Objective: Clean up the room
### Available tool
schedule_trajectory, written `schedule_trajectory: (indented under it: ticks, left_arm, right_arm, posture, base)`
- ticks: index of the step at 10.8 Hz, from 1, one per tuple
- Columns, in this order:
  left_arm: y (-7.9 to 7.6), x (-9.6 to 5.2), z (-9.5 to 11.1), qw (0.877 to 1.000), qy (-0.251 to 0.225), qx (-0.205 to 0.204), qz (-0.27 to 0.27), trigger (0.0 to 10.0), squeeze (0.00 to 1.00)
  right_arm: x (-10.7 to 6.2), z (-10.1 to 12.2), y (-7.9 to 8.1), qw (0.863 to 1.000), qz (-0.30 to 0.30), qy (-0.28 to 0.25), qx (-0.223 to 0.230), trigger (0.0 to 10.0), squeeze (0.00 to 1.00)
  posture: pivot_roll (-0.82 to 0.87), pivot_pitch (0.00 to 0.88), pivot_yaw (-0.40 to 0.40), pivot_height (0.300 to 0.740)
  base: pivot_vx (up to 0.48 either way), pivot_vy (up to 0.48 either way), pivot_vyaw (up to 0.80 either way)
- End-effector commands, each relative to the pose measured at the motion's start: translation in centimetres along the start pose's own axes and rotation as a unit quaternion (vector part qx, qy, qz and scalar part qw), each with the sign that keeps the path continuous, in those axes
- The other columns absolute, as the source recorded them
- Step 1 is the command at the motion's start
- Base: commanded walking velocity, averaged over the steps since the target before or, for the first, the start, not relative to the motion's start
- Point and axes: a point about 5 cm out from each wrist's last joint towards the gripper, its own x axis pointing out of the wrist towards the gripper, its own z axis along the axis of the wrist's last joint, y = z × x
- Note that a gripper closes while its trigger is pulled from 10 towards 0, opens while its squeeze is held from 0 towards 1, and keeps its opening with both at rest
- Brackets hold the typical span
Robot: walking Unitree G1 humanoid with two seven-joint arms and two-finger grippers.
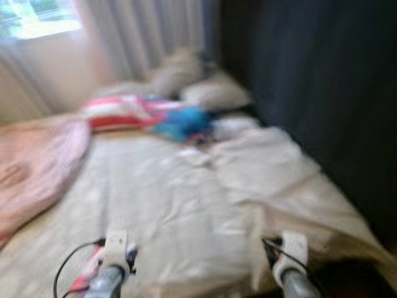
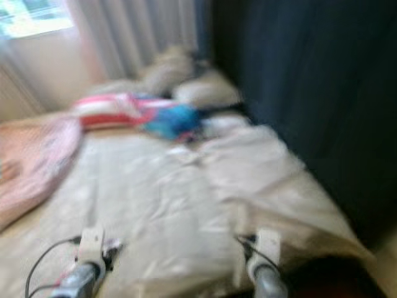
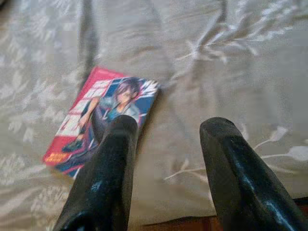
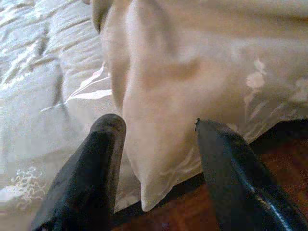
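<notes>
I stand at the foot of a bed [image 1: 161, 205] covered with a rumpled beige sheet; the head views are blurred. A red and blue comic book [image 3: 103, 118] lies flat on the sheet. My left gripper [image 3: 168, 132] hovers open well above it, one finger [image 3: 113, 159] over the book's edge. My right gripper [image 4: 156, 127] is open over a folded corner of the sheet [image 4: 159, 96] that hangs over the bed's edge. Both silver wrists show at the bottom, left wrist [image 1: 115, 257] and right wrist [image 1: 288, 261].
At the far end lie a red and white striped cloth [image 1: 115, 112], a blue cloth [image 1: 183, 121] and pale pillows [image 1: 214, 93]. A pink blanket [image 1: 37, 167] covers the left side. A dark curtain [image 1: 322, 93] stands on the right. Brown wooden floor [image 4: 192, 207] lies below the bed's edge.
</notes>
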Motion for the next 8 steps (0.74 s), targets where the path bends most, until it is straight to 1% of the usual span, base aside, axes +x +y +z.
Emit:
schedule_trajectory:
  ticks: [1, 3, 4, 5, 8]
  left_arm:
    - [0.7, 0.02, 0.17, 1.0, -0.001, 0.006, 0.005, 10.0, 0.0]
    - [0.71, 0.03, 0.17, 1.0, 0.0, 0.009, 0.005, 10.0, 0.0]
    - [0.5, 0.04, 0.2, 1.0, 0.0, 0.009, 0.003, 10.0, 0.0]
    - [0.4, 0.06, 0.25, 1.0, -0.001, 0.009, 0.001, 10.0, 0.0]
    - [0.25, 0.09, 0.26, 1.0, 0.001, 0.009, -0.004, 10.0, 0.0]
  right_arm:
    - [0.18, 0.41, 0.42, 1.0, 0.004, -0.003, 0.003, 10.0, 0.0]
    - [0.12, 0.21, 0.37, 1.0, 0.002, 0.001, 0.003, 10.0, 0.0]
    - [0.06, 0.0, 0.36, 1.0, 0.002, 0.005, 0.001, 10.0, 0.0]
    - [0.04, -0.06, 0.36, 1.0, 0.003, 0.005, -0.002, 10.0, 0.0]
    - [0.02, -0.08, 0.22, 1.0, -0.001, 0.005, 0.001, 10.0, 0.0]
  posture:
    - [0.08, 0.049, 0.071, 0.74]
    - [0.08, 0.056, 0.071, 0.74]
    - [0.09, 0.059, 0.073, 0.74]
    - [0.09, 0.062, 0.074, 0.74]
    - [0.09, 0.067, 0.075, 0.74]
  base:
    - [0.0, -0.251, 0.0]
    - [0.0, -0.474, 0.0]
    - [0.0, -0.311, 0.0]
    - [0.0, 0.0, 0.0]
    - [0.0, 0.0, 0.45]
